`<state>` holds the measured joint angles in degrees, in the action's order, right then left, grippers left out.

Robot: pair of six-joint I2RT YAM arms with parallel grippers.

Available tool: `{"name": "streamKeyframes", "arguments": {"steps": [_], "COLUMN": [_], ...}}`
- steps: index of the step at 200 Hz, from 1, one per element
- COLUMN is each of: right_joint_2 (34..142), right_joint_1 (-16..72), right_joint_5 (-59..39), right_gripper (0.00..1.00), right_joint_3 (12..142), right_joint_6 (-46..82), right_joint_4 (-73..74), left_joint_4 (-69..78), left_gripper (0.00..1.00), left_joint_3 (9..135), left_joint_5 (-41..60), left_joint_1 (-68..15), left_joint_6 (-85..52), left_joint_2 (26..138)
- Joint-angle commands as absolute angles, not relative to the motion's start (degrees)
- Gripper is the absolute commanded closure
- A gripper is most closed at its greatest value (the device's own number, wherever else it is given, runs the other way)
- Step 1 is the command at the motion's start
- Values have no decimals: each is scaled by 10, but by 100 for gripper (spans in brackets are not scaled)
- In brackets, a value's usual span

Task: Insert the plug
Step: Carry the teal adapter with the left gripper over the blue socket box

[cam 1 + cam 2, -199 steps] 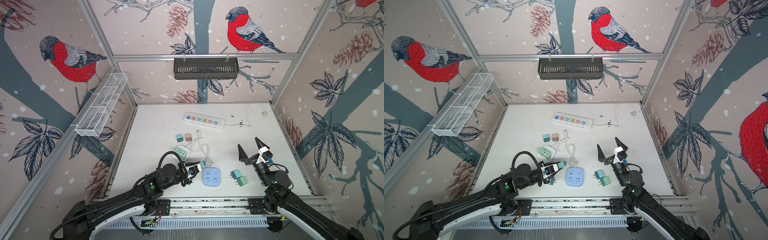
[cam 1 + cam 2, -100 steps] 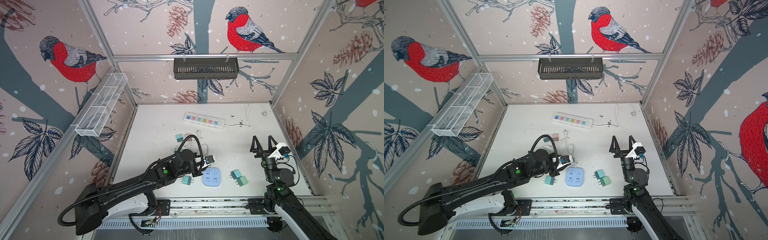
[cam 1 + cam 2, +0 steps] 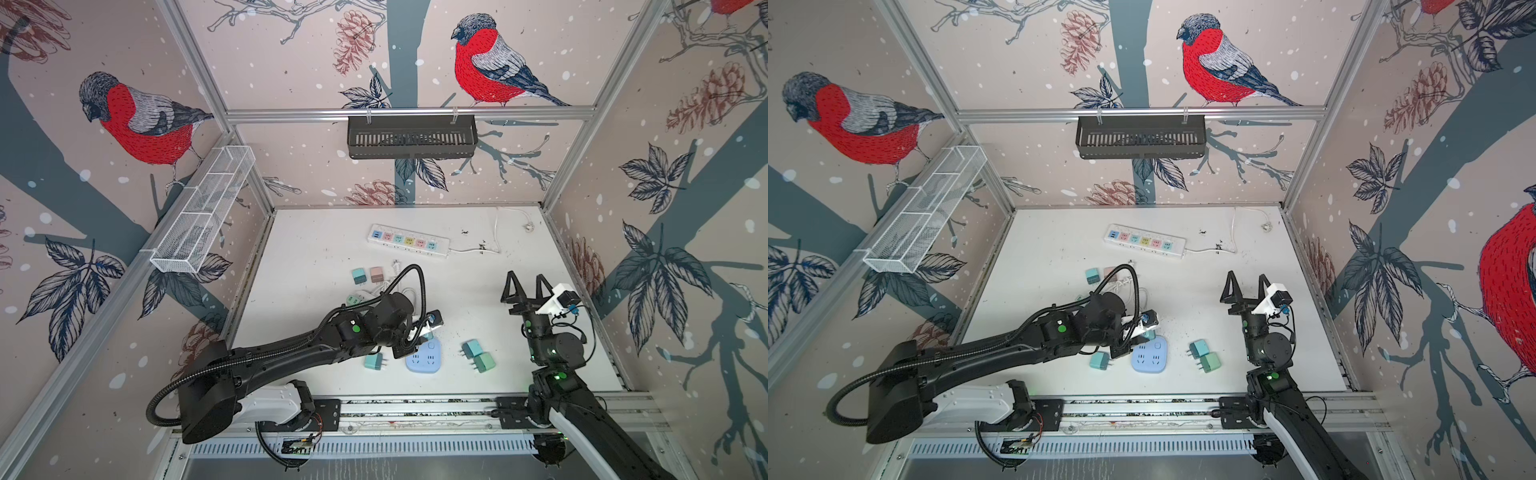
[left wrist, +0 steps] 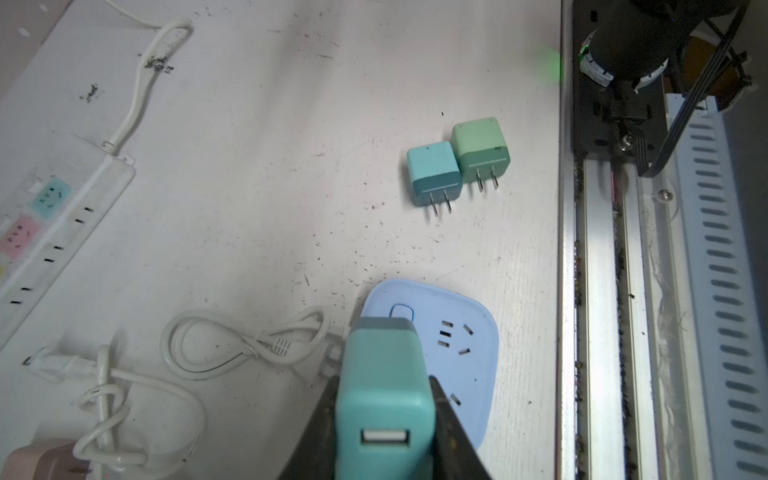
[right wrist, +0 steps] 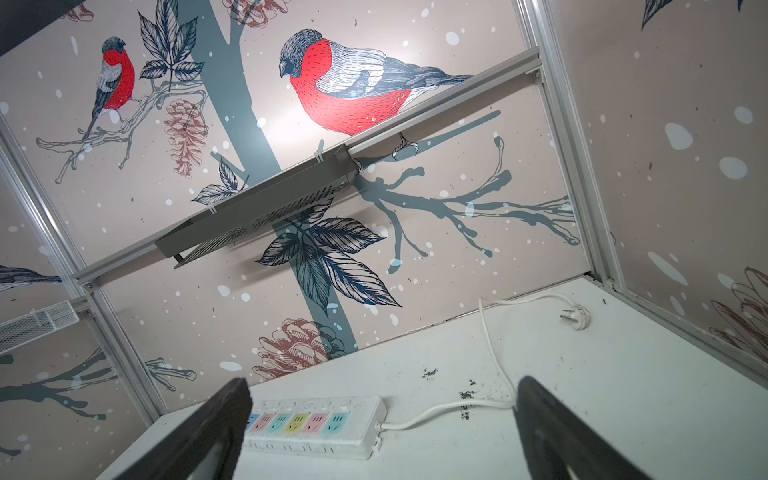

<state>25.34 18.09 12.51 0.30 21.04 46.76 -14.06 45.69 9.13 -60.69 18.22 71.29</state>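
Left claw (image 4: 382, 380) was clamped on a teal plug (image 4: 380, 345), USB port facing the wrist camera. The plug hung right over the button end of the blue socket block (image 4: 469, 357). Its prongs were hidden, so I couldn't tell if they touched the block. Right claw (image 3: 524, 276) was spread wide with nothing in it, up off the table (image 3: 316, 257) on the right side. A second teal plug (image 3: 472, 348) and a green plug (image 3: 484, 362) lay touching just right of the block, and a third teal plug (image 3: 374, 361) lay just left of it. A white power strip (image 3: 408, 241) lay near the back.
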Motion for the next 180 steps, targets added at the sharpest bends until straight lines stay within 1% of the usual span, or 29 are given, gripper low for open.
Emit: {"name": "streamKeyframes", "arguments": {"steps": [1, 44, 89, 180], "right_joint_2": [264, 300, 336, 343], "right_joint_1": [180, 180, 180, 181], "right_joint_5": [129, 117, 114, 105], "right_gripper": [0, 0, 0, 0], "right_joint_3": [-81, -74, -62, -59], "right_joint_6": [217, 212, 211, 210], "right_joint_4": [482, 499, 509, 509], "left_joint_4": [-148, -178, -206, -229], "left_gripper": [100, 100, 100, 100], "left_joint_3": [457, 480, 497, 525], "left_joint_5": [121, 117, 109, 93], "left_joint_1": [-613, -643, -655, -661], "left_joint_6": [190, 197, 197, 194], "left_joint_2": [720, 753, 779, 835]}}
